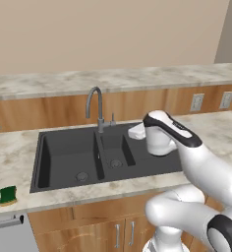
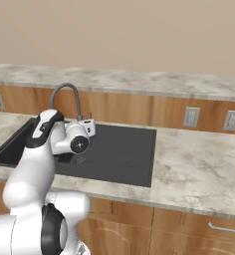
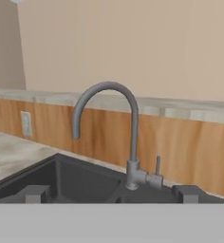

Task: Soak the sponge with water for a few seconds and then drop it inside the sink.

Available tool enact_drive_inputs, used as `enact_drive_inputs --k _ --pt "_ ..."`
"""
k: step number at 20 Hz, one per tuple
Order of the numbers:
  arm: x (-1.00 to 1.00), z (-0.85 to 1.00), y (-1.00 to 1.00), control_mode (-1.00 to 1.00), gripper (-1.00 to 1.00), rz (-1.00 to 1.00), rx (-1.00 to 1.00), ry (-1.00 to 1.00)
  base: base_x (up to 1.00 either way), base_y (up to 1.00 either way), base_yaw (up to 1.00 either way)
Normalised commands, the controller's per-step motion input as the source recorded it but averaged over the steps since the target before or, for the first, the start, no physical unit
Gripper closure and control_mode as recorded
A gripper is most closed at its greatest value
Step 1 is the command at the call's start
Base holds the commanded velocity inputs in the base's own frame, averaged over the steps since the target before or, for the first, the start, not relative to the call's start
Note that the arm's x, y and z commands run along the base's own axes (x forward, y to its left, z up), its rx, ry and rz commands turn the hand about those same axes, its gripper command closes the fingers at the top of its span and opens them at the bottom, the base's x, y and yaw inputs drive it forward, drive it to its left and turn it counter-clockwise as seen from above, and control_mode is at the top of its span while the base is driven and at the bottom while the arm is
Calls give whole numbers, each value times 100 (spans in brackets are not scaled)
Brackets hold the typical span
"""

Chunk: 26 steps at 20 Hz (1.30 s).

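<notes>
The two-finger gripper [image 3: 111, 193] hangs wide open and empty facing the grey curved faucet [image 3: 115, 128]; the green-and-yellow sponge [image 1: 8, 195] waits unreached beside the matte black sink [image 1: 64, 182].

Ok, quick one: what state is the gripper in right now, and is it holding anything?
Gripper: open, jaws wide apart, nothing between them. It faces the faucet over the sink; the sponge lies on the counter, untouched.

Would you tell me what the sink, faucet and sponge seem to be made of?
Sink: matte dark grey, likely composite or coated metal; no gloss. Faucet: brushed grey metal, with a soft sheen. Sponge: foam by its look, green scouring layer over yellow.
</notes>
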Motion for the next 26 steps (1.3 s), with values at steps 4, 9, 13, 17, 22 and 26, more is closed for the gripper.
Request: enact_drive_inputs --k 4,9,13,17,22,26 --pt "15 0 0 -100 -100 0 0 0 0 0 0" --pt "29 0 0 -100 -100 0 0 1 0 0 0" --pt "23 0 -3 -100 -100 1 0 1 0 0 0" --pt "14 0 -9 -100 -100 4 0 0 0 0 0" --pt "12 -2 -5 -100 -100 5 0 0 0 0 0" --pt "18 -1 -6 -100 -100 6 0 0 0 0 0"
